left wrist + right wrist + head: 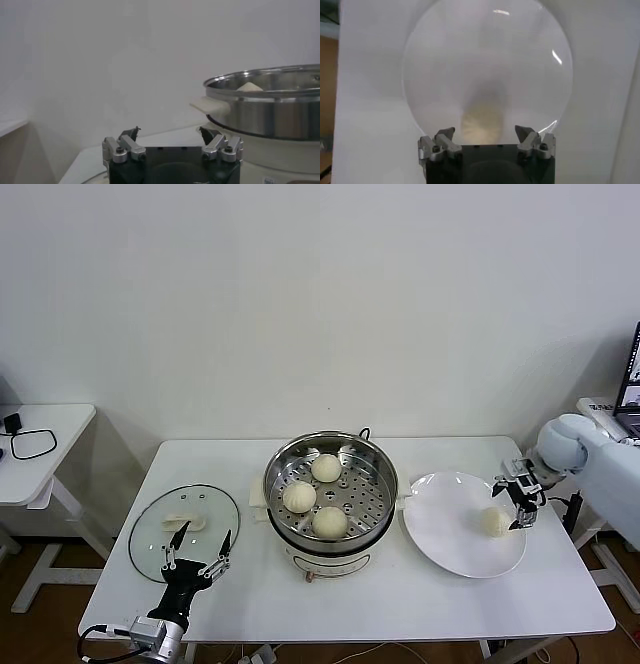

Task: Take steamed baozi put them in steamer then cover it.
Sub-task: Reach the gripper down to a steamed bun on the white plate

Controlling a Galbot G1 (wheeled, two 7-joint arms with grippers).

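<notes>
In the head view we count three steamed baozi [326,467] in the centre steamer [330,484] and a fourth baozi [494,521] on the plate [460,554] at right, just beside our open right gripper [520,506]. Our left gripper [200,552], lower left, gapes over the glass lid [150,529]. In the right wrist view we see that one bun [482,122] between the spread fingers [445,137].

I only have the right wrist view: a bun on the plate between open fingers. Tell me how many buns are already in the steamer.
Observer: Three baozi sit on the perforated tray of the steamer; the fourth baozi is the one on your plate.
Operator: Report where the lid is.
Observer: The glass lid lies flat on the table, on the steamer's left side, not on the pot.
Operator: Give me the left arm's position.
Observer: The left gripper is over the near edge of that lid, fingers open, holding nothing.
Operator: Confirm my own gripper's place.
Observer: The right gripper is at the plate's right edge, open, beside the bun.
</notes>
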